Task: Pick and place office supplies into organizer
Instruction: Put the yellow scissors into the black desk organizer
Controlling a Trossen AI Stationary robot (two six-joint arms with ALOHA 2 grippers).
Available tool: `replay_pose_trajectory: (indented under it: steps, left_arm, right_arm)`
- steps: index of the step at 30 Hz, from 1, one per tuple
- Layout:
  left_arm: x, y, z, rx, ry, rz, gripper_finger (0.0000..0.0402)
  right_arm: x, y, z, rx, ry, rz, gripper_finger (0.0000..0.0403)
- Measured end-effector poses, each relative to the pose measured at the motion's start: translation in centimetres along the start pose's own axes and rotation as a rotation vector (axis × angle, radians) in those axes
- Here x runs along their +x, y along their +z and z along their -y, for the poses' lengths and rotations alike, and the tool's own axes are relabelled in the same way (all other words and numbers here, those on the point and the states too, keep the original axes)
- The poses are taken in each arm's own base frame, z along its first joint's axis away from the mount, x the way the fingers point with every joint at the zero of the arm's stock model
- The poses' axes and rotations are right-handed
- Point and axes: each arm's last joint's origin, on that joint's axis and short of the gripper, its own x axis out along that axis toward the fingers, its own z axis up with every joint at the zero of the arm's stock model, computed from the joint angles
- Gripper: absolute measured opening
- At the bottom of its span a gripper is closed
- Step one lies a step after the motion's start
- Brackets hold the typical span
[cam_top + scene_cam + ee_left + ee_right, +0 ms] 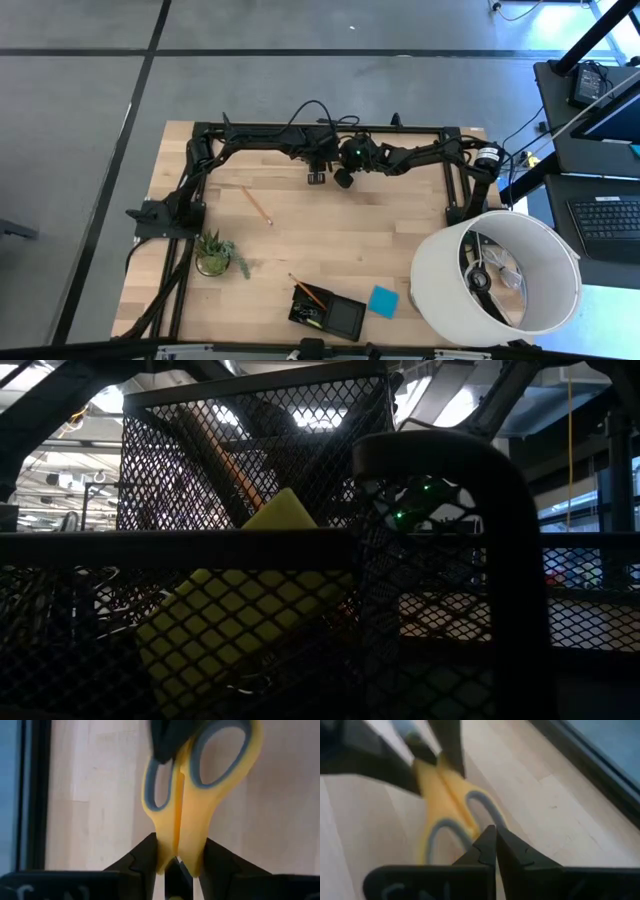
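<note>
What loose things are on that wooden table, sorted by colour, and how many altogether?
Yellow: 2, scissors, note pad in organizer
Orange: 2, pencil, pencil in organizer
Blue: 1, note pad
Green: 1, potted plant
Black: 1, organizer
White: 1, lampshade
Total: 8

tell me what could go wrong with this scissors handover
Both grippers are on the scissors at once: the left gripper pinches below the handles while the right gripper is shut on a handle loop. If either pulls early, the scissors could twist or drop onto the table. The organizer sits far off at the near edge, so a loose grip might slip during that long carry.
</note>
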Motion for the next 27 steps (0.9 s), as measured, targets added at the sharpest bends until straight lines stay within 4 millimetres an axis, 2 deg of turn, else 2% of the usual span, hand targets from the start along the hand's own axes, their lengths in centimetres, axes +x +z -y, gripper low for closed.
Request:
replay_pose_trajectory:
  steps: [4,7,14,21,27]
  left_arm:
    - [0.0,0.0,0.0,-0.001,0.004,-0.001,0.0103]
    - [0.0,0.0,0.0,0.0,0.003,-0.001,0.0092]
    - [0.0,0.0,0.2,0.032,-0.019,-0.006,0.0025]
    - [-0.1,0.1,0.3,0.051,-0.003,-0.008,0.0025]
    - [-0.1,-0.3,0.2,0.048,0.08,-0.078,0.0025]
  right_arm:
    - [0.0,0.0,0.0,-0.004,0.005,-0.002,0.0002]
    - [0.0,0.0,0.0,-0.004,0.005,-0.002,0.0008]
    - [0.0,-0.1,0.1,-0.01,-0.008,-0.005,0.0004]
    - [-0.1,-0.1,0.1,-0.01,-0.025,-0.014,0.0016]
    - [-1.8,0.2,0.5,-0.081,-0.116,-0.077,0.002]
